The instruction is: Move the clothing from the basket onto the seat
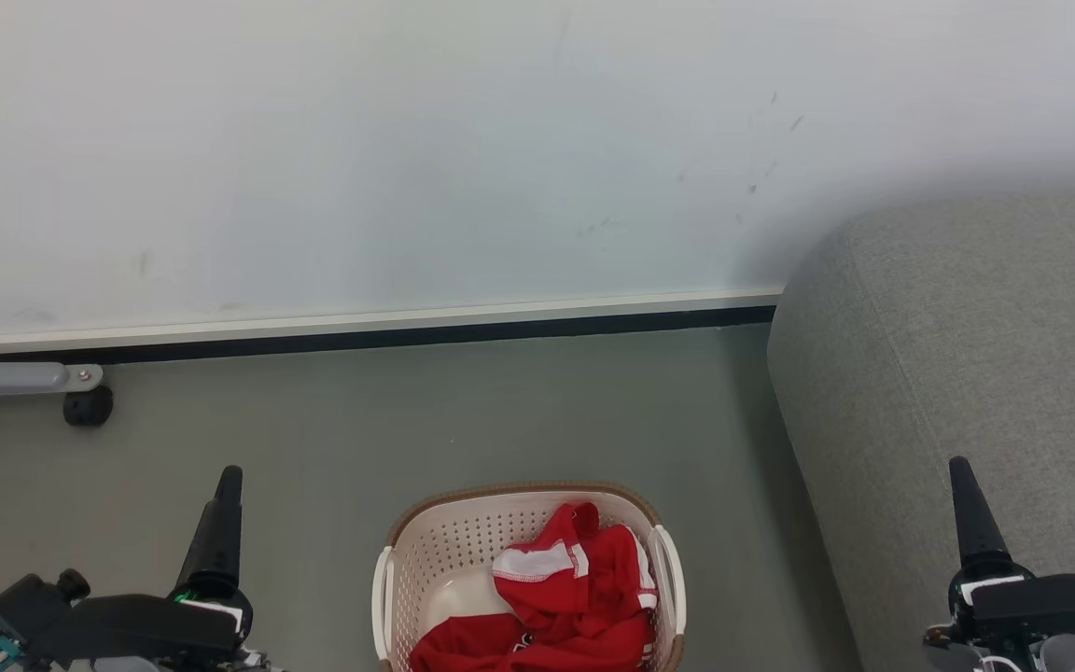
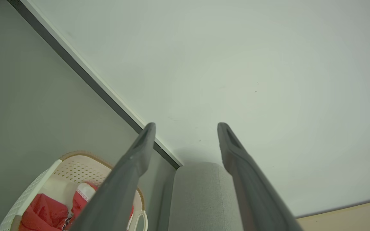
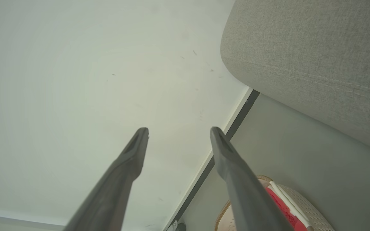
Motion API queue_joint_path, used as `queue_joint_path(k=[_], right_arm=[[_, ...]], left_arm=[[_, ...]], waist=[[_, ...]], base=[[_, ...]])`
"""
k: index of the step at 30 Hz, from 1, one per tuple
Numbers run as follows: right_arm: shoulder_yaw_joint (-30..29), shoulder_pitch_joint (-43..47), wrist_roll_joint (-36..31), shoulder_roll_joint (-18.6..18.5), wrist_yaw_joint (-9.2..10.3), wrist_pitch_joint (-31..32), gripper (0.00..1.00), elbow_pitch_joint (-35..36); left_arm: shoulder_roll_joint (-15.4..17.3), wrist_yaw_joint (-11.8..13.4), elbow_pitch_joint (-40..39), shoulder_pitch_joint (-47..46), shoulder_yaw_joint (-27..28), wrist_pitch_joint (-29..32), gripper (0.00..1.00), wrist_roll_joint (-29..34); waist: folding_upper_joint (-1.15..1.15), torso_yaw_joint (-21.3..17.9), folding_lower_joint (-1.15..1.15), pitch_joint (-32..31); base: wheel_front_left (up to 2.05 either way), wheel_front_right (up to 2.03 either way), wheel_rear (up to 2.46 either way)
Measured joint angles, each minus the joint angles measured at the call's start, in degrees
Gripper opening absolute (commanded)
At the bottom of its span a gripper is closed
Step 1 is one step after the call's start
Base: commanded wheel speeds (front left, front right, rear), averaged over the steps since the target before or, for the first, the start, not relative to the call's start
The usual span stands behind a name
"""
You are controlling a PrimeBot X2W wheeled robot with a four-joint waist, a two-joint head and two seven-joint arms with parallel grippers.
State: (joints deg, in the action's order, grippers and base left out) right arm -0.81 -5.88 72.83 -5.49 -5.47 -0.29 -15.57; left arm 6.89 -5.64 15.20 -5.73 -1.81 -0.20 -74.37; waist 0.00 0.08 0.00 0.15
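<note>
Between the two arms, on the grey-green floor (image 1: 332, 448) at the bottom middle of the head view, one cream-white, brown-rimmed, perforated plastic laundry basket (image 1: 519, 488) is seen, cut by the lower edge so that its long axis cannot be judged. Bright red soft white-trimmed garments (image 1: 584, 597) are heaped inside it, bunched toward its right handle, with bare basket bottom on the left; how many pieces are in the one heap cannot be told. One large grey rounded woven-fabric seat (image 1: 967, 355) is found near the basket's right side. The left gripper (image 2: 186, 126) and the right gripper (image 3: 179, 130) are held with fingers spread apart and nothing between them, pointed toward the white wall (image 1: 407, 140). The heap is judged to lie below and inward of each, about equally near, so a downward, inward reach is called for, the right gripper being on the seat's side
</note>
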Motion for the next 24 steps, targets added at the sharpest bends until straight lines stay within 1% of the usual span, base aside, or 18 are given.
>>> queue_joint_path(k=[12,21,24], right_arm=[[5.2,-2.0,-13.2,-3.0,3.04,-2.8,1.0,1.7],[8.9,-2.4,-22.2,-4.6,4.98,-4.5,1.0,1.9],[9.9,-2.9,-24.7,-5.0,5.21,-5.2,1.0,1.8]], left_arm=[[3.6,4.1,-2.1,-1.1,-4.0,-2.8,1.0,12.6],[5.3,5.7,-3.1,-1.2,-6.4,-4.5,1.0,20.5],[5.8,6.3,-3.2,-1.2,-6.9,-5.3,1.0,22.7]], waist=[[0.0,0.1,0.0,0.0],[0.0,0.2,0.0,-0.1],[0.0,0.2,0.0,-0.2]], base=[[0.0,0.0,0.0],[0.0,0.0,0.0],[0.0,0.0,0.0]])
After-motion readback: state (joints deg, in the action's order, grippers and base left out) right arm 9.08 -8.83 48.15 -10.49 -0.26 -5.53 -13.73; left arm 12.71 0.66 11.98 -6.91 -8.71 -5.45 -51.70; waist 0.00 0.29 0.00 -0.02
